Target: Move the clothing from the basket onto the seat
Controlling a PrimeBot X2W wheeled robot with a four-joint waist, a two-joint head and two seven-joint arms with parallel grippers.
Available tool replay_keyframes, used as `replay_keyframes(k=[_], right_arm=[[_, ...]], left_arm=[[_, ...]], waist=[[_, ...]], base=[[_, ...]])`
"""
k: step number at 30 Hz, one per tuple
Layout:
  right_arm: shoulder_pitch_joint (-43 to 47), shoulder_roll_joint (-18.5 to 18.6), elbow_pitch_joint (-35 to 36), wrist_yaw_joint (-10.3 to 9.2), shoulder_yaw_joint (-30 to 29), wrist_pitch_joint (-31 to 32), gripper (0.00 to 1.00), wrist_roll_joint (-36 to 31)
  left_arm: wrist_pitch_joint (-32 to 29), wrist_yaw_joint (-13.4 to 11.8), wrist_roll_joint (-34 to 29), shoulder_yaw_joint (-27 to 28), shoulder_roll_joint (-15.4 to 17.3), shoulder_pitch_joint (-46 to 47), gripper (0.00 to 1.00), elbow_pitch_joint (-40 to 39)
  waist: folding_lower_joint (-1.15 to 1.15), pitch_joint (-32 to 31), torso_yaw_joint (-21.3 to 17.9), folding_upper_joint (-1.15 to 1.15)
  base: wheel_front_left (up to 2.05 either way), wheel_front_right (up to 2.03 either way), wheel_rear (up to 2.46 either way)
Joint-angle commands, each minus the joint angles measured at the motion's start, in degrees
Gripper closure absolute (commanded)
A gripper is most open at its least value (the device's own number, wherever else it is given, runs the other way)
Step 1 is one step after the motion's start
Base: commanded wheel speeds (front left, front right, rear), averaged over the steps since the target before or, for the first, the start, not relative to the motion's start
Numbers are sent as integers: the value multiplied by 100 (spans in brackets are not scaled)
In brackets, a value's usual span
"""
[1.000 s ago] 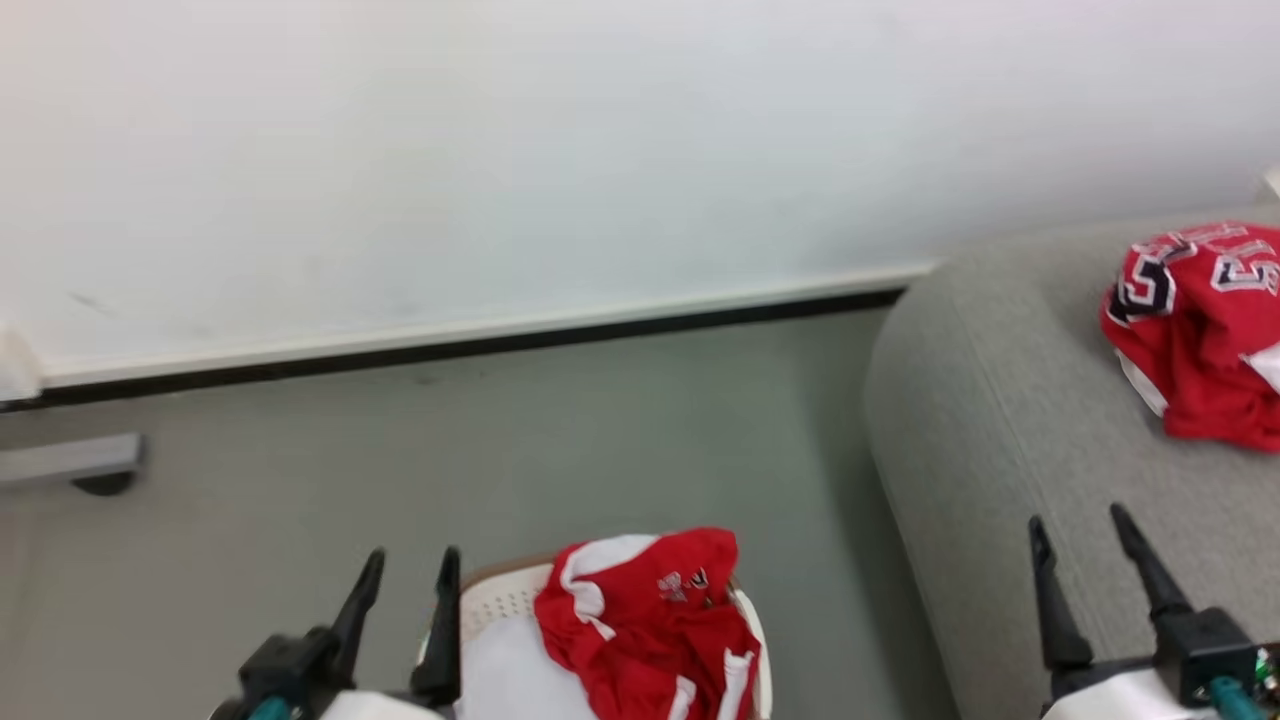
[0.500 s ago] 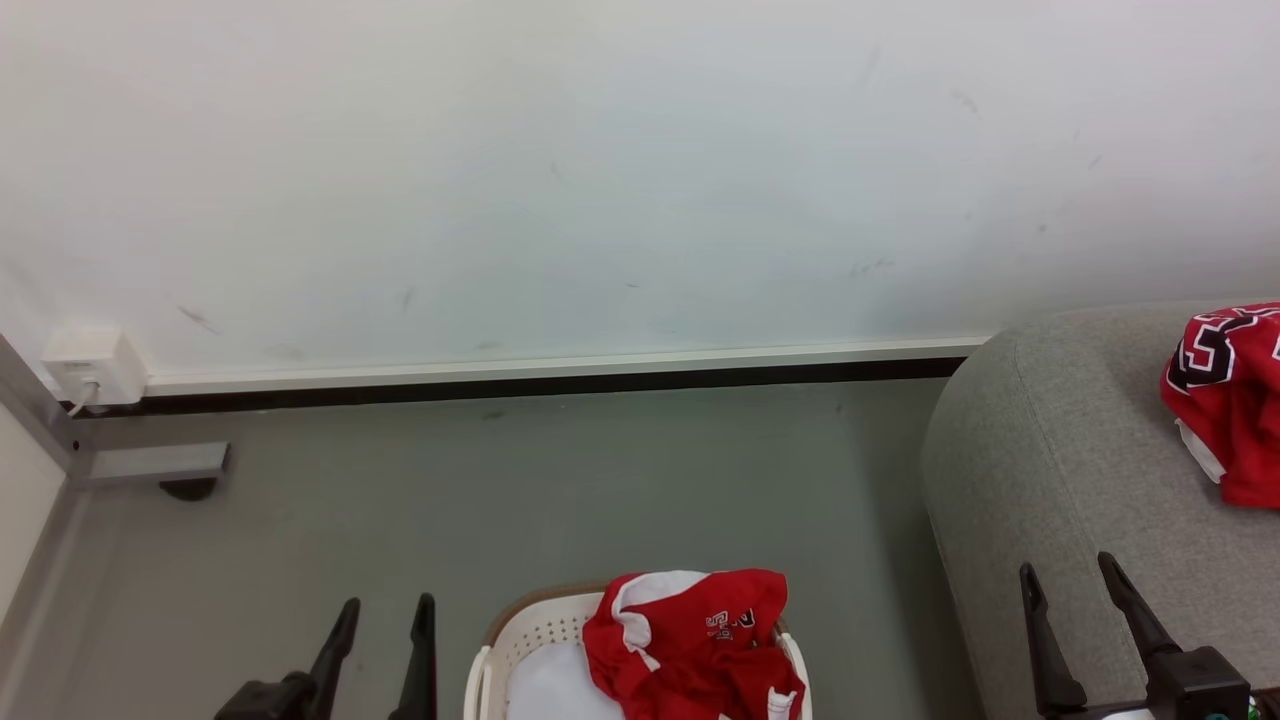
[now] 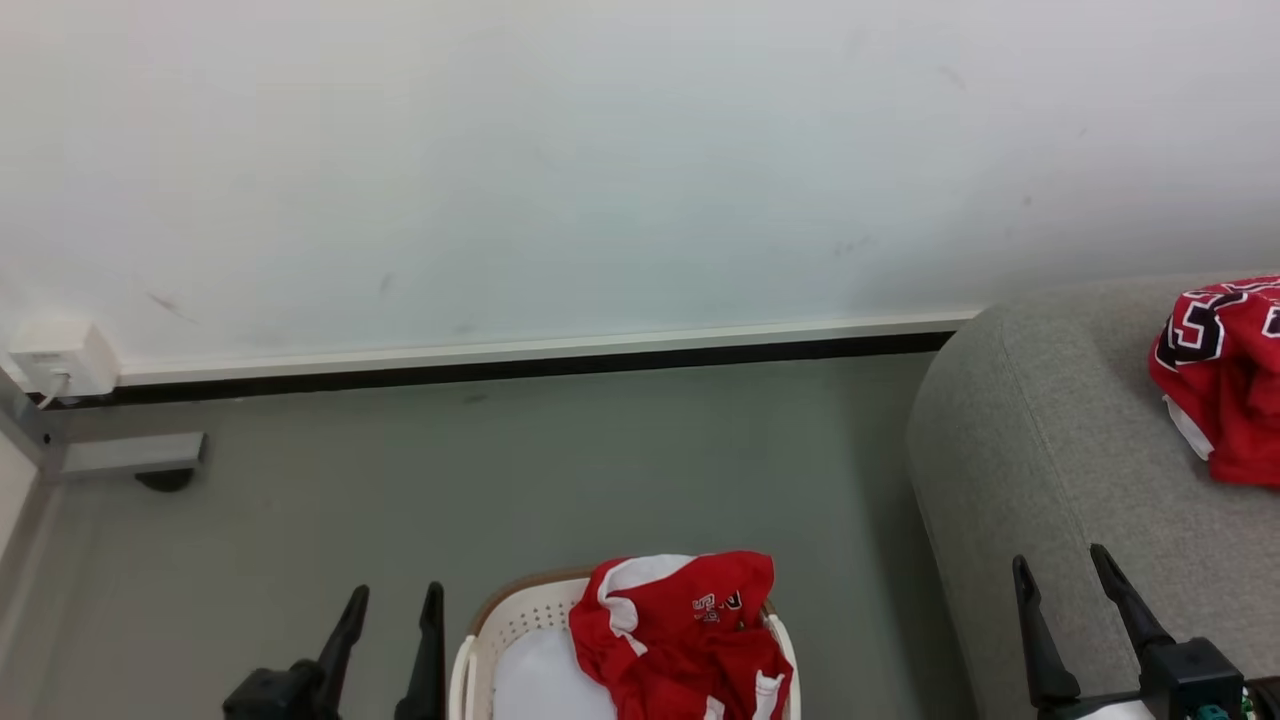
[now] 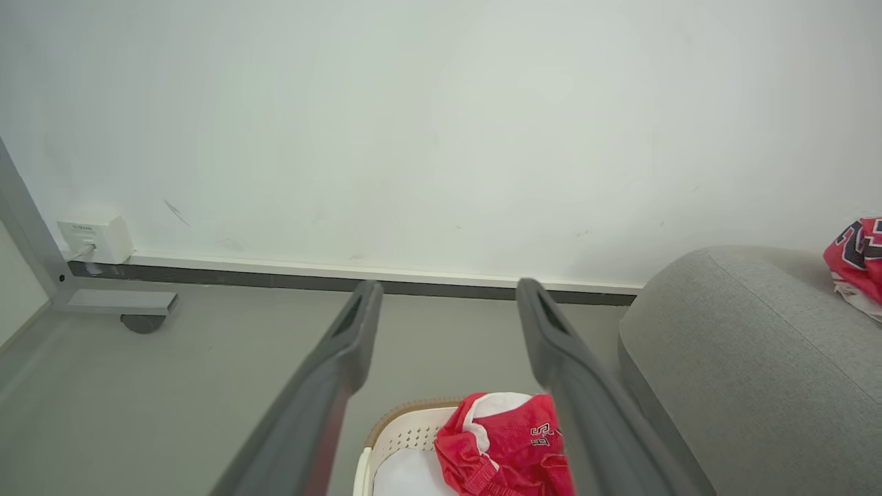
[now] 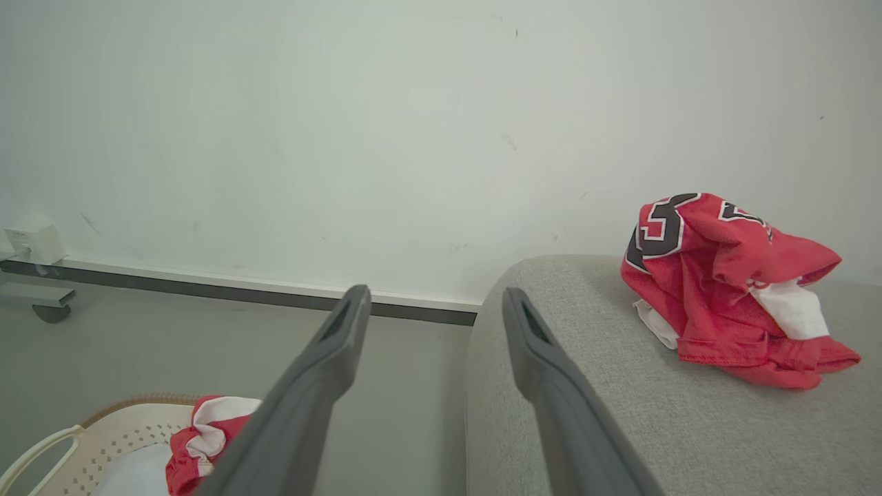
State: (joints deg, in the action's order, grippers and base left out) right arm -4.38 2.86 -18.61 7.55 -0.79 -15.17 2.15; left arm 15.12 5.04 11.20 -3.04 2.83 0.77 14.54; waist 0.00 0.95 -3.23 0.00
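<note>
This looks like a bare test room with a few touches of home. There is a scuffed white wall (image 3: 600, 150), a smooth grey floor (image 3: 550, 470), a surface-mounted socket box (image 3: 60, 355) and a metal frame foot (image 3: 130, 453) on a castor (image 3: 165, 480). The homely things are a grey sofa (image 3: 1050, 450) and a laundry basket (image 3: 510, 625).

Right of the left tool (image 3: 397, 592), the basket (image 3: 510, 625) is white perforated plastic holding shiny red cloth clothing (image 3: 680, 640). By the right tool (image 3: 1058, 556), the seat (image 3: 1030, 440) is matt, coarse-woven grey fabric.
</note>
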Motion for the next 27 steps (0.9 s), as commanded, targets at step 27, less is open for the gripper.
replay_keyframes(k=[27], right_arm=[[-1746,4,914,-12,136,2,0,317]], left_arm=[[-575,-74,-726,-1359,84,3845,0,3966]], waist=[[0,3349,-1368,0]], base=[[0,0,0]])
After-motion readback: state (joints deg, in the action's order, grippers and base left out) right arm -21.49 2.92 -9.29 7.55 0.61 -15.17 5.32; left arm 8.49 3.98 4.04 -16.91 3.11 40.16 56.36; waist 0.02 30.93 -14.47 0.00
